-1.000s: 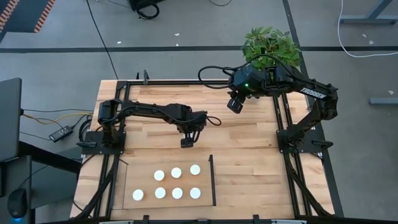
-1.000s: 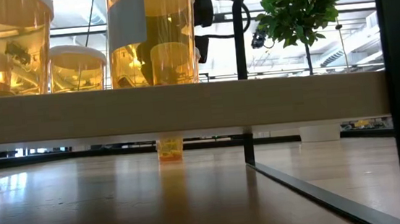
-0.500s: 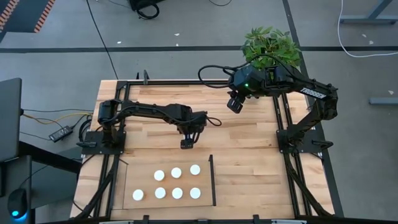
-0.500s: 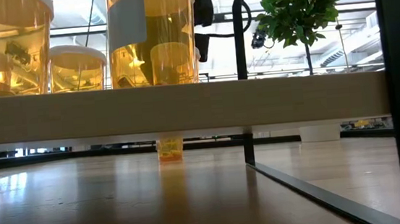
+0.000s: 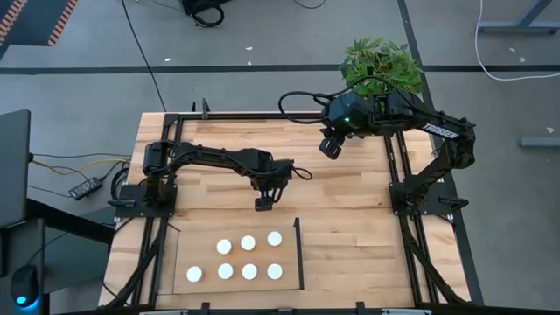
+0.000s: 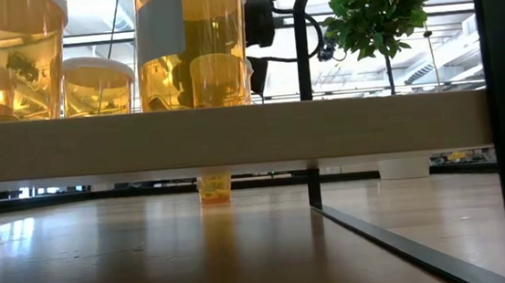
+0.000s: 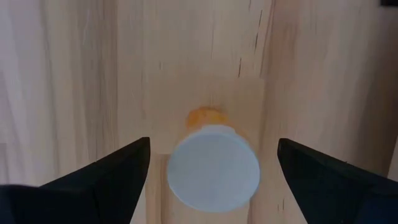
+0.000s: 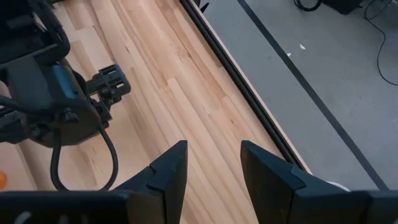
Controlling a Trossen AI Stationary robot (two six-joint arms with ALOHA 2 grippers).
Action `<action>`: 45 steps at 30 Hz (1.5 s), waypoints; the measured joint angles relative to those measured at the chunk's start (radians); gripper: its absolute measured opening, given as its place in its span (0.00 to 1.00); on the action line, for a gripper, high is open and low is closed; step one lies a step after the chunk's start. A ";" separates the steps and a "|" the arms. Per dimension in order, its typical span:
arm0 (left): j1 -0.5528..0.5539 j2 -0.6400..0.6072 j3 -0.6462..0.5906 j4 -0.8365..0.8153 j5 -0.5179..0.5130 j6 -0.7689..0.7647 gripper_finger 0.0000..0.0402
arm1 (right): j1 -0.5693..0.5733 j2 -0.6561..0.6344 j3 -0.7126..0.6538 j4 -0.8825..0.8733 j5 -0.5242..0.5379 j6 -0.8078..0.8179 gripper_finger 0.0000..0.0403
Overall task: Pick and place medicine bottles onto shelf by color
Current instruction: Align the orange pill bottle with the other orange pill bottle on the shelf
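From above, you can't see the bottle [image 7: 214,163] under the left gripper [image 5: 263,202], which covers it just past the shelf's [image 5: 197,249] 12 o'clock edge. The left wrist view shows that bottle's white cap whole and hides most of its orange body. In the low view the shelf bottles [image 6: 192,37] are cropped at the top, and the lone far bottle [image 6: 214,188] is partly hidden behind the shelf board.
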 joint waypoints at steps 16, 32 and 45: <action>-0.016 0.036 0.000 0.005 -0.008 -0.001 0.86 | 0.000 0.000 0.000 0.004 0.000 0.009 0.39; -0.023 0.037 0.000 0.003 -0.009 -0.003 0.66 | 0.000 0.000 0.000 0.004 0.000 0.002 0.39; -0.022 0.037 0.000 -0.002 -0.008 -0.003 0.54 | 0.000 0.000 0.000 0.004 0.000 0.002 0.39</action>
